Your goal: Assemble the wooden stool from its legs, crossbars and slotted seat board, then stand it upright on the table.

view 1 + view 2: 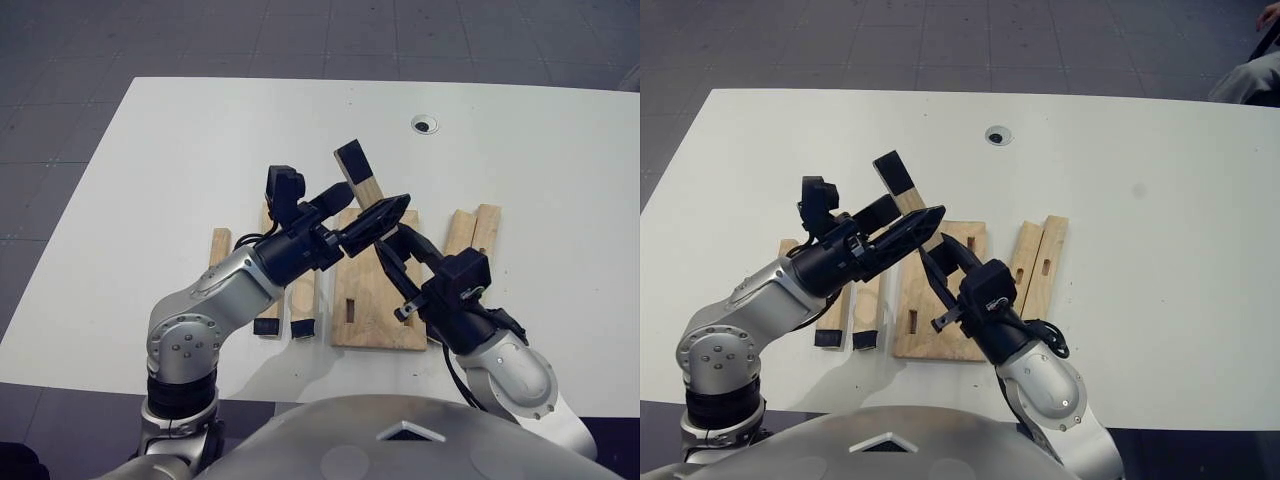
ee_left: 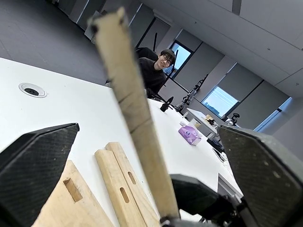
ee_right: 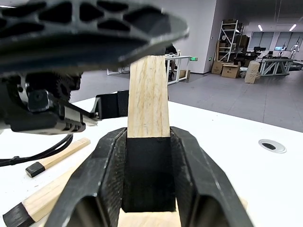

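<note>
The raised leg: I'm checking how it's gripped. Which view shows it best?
Right wrist view: the leg fills the centre, its black end clamped in the right hand. The left wrist view shows its bare shaft with the left hand open around it; the eye views show its black-tipped top above both hands.

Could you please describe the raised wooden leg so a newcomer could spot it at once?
On the white table, find the slotted wooden seat board near the front edge. Above it, the black-tipped wooden leg tilts up in the right tool; all other pieces lie flat.
</note>
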Available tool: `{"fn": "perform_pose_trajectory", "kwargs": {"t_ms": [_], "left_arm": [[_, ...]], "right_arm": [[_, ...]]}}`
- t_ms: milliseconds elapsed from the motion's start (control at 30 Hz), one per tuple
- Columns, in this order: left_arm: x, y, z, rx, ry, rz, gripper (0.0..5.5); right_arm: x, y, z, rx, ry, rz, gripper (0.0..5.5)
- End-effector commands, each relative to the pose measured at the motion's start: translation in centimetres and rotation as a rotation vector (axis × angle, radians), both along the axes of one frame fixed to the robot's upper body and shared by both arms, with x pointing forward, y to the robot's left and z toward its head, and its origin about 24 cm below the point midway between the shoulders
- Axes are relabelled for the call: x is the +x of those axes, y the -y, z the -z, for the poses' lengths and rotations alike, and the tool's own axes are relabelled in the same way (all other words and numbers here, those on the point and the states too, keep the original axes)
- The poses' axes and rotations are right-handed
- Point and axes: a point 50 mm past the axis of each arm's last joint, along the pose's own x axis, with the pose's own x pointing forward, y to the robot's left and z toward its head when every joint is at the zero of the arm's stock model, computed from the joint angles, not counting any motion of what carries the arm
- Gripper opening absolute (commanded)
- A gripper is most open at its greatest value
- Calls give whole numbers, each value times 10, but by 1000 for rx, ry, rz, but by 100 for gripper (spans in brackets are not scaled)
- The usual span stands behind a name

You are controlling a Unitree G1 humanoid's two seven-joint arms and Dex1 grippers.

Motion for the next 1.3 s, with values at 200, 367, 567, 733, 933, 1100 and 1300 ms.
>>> {"fn": "perform_pose_trajectory", "kwargs": {"t_ms": [200,367,567,733,933,1100,1300], "left_arm": [[1,-1,-11,-32,4,18,498],[1,-2,-9,-25,-19,14,430],[1,-2,-7,-15,-41,6,339],[3,-2,-6,-23,-57,-17,264],[3,-1,-4,-22,-80,-12,171],[2,0,-2,-18,-101,-8,90],[0,-1,-1,14,-107,-10,46]], "right_arm": [[1,0,6,-12,-5,20,127],[1,-1,6,-11,-5,17,127],[1,-2,6,-9,5,12,127],[0,-4,6,-5,-1,5,127],[-3,-9,6,-1,2,-21,127],[-4,-9,5,-3,11,-33,127],[-4,-8,6,-13,11,-29,127]]}}
